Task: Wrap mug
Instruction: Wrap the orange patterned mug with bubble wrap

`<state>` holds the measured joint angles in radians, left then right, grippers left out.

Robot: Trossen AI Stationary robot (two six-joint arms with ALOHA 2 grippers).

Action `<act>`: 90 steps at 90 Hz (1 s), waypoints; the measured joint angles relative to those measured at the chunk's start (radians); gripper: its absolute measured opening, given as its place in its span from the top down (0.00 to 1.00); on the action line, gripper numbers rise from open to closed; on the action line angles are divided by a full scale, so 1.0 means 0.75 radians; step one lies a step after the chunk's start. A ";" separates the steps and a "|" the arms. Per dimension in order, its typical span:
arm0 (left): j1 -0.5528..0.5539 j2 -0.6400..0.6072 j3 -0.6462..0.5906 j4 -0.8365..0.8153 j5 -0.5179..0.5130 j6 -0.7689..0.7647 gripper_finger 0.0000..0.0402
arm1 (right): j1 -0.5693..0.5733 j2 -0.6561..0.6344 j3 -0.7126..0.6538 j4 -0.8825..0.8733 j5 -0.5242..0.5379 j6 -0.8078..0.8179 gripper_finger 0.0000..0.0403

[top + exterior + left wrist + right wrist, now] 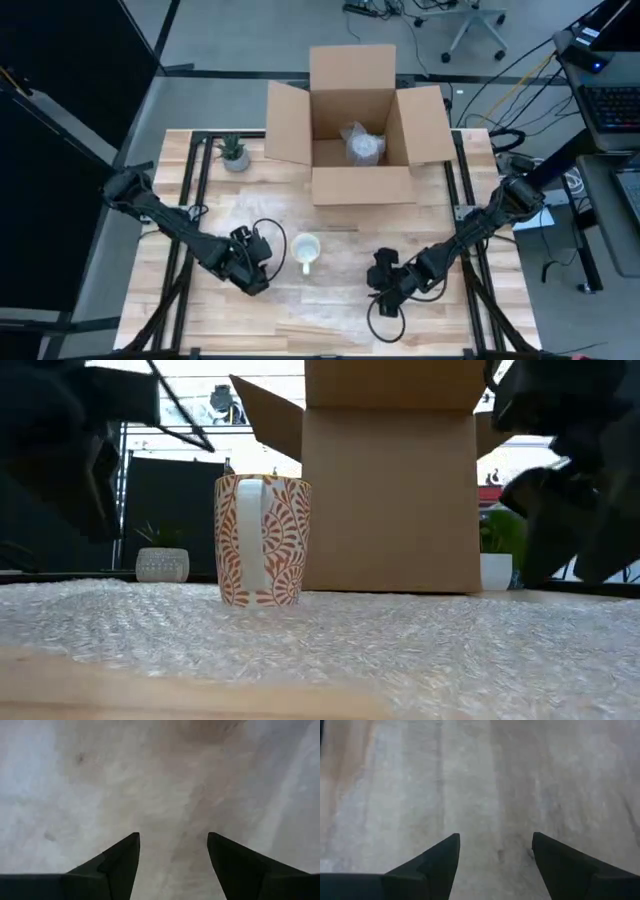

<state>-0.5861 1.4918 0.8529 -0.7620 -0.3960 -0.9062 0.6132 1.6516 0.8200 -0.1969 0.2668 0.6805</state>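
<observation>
The white ceramic mug with an orange swirl pattern (263,540) stands upright near the middle of the light wooden tabletop (490,310), on a sheet of clear bubble wrap (400,650) spread flat over the boards. In the low view its white handle faces the camera. In the high view the mug (305,250) shows its open rim, with the handle pointing toward the near edge.

The left pincer (262,256) sits low over the bubble wrap just beside the mug, on the mug's left. Its left wrist view shows the two dark fingers (120,865) spread apart with only bubble wrap between them.

The right pincer (380,280) sits low over the sheet, to the right of the mug and apart from it. Its fingers (440,862) are likewise spread, holding nothing.

Behind the mug stands an open brown cardboard box (360,185) with its flaps folded outward; a bundle wrapped in clear bubble wrap (362,145) lies inside it. A small green plant in a grey pot (234,153) stands at the far left part of the tabletop, beside the box.
</observation>
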 joint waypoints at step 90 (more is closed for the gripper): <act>-0.103 0.000 -0.096 0.476 0.126 -0.226 0.45 | 0.037 -0.056 -0.063 -0.519 0.074 -0.084 0.42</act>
<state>-0.6632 1.4918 0.7806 -0.4052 -0.3013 -1.0757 0.6412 1.6096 0.7729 -0.5863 0.3225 0.6175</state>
